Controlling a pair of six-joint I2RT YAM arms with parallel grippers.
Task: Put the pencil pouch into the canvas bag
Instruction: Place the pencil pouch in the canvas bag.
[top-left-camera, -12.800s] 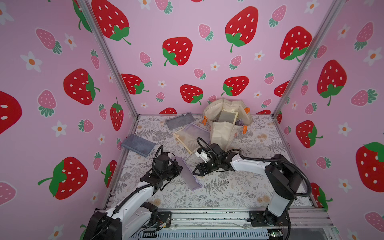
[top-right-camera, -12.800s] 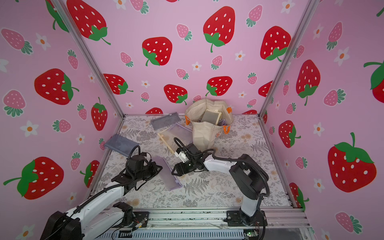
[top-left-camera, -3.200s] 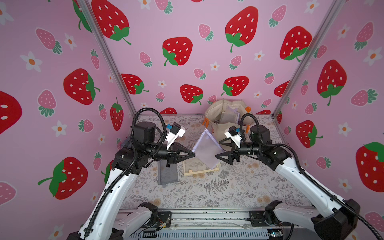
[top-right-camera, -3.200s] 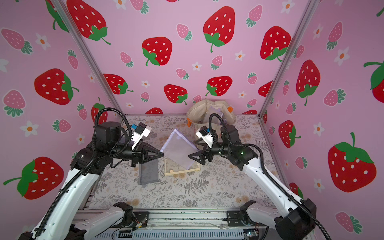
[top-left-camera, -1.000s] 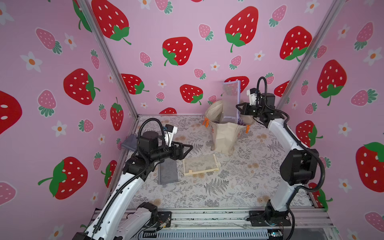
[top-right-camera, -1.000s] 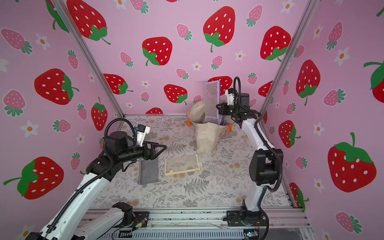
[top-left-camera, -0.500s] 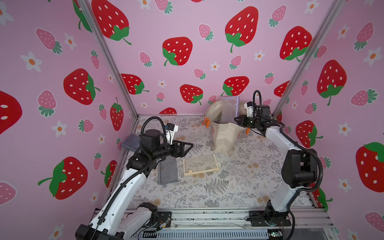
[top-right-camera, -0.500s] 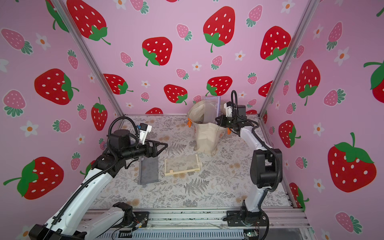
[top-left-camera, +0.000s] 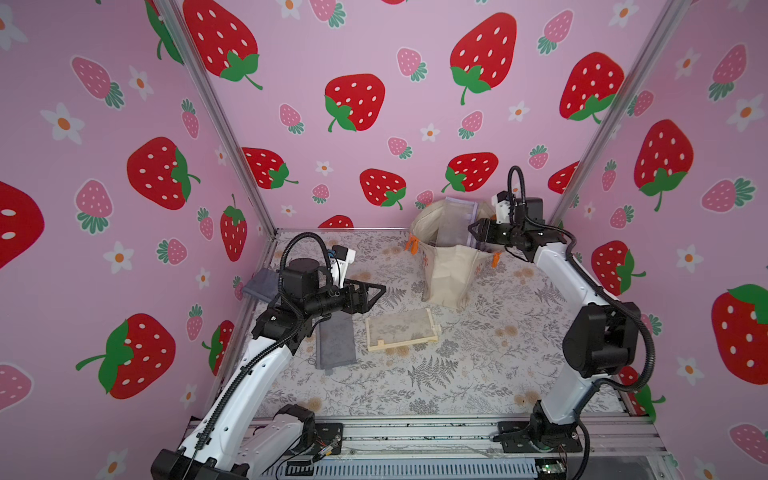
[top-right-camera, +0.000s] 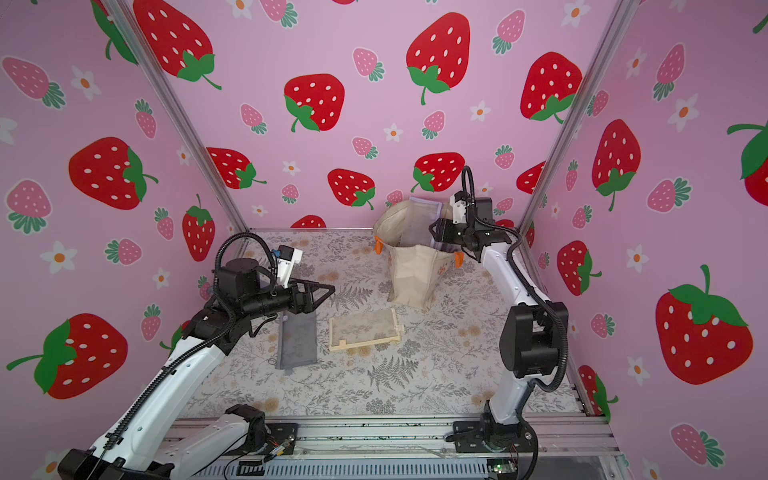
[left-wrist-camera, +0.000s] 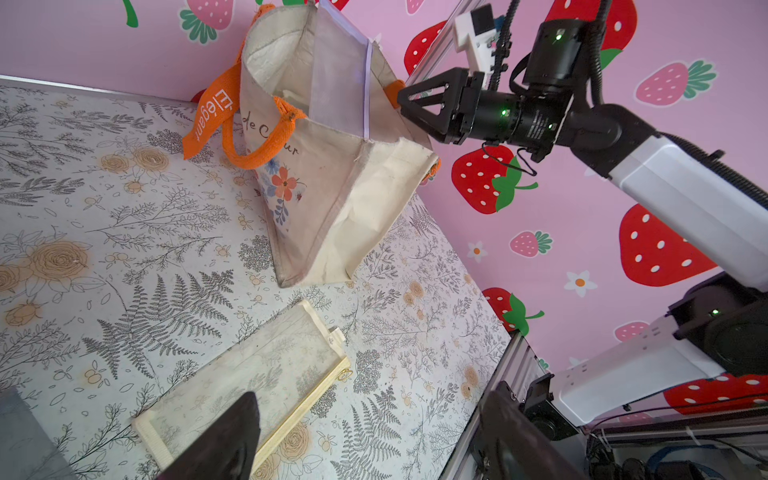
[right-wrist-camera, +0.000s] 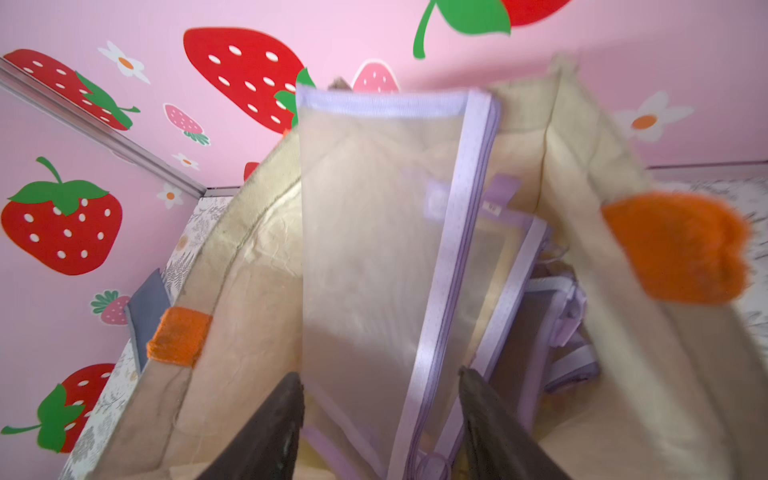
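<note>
**Purple pouch is standing in the bag, and the right gripper is not pinching it**

In both top views, the bag (top-left-camera: 449, 270) is standing at the back of the table (top-left-camera: 498, 374). The purple pouch (top-left-camera: 455, 224) is sitting inside it, on end, with its top poking up over the rim. The right gripper (top-left-camera: 473, 229) is hanging just beside the pouch, at the mouth of the bag. The left gripper (top-left-camera: 380, 291) is hovering well away, over a grey pouch (top-left-camera: 336, 340) and near a tan pouch (top-left-camera: 401, 330). Its jaws are spreading wide and holding nothing.

In the left wrist view, the purple pouch (left-wrist-camera: 338, 83) is leaning against the inside wall of the bag (left-wrist-camera: 332, 199). The right gripper (left-wrist-camera: 401, 99) is pointing at the rim, close to an orange handle. The tan pouch (left-wrist-camera: 257, 374) is lying flat on the table.

In the right wrist view, the jaws of the right gripper (right-wrist-camera: 379, 374) are standing apart on each side of the purple pouch (right-wrist-camera: 365, 228). They are not squeezing it. More pouches (right-wrist-camera: 540, 332) are lying deeper in the bag.

So the step looks like the drop into the bag. Next, the right arm is likely needing to back straight out, missing the rim and the handle, so the bag is not tipping. The pouch may be needing a little push down.
</note>
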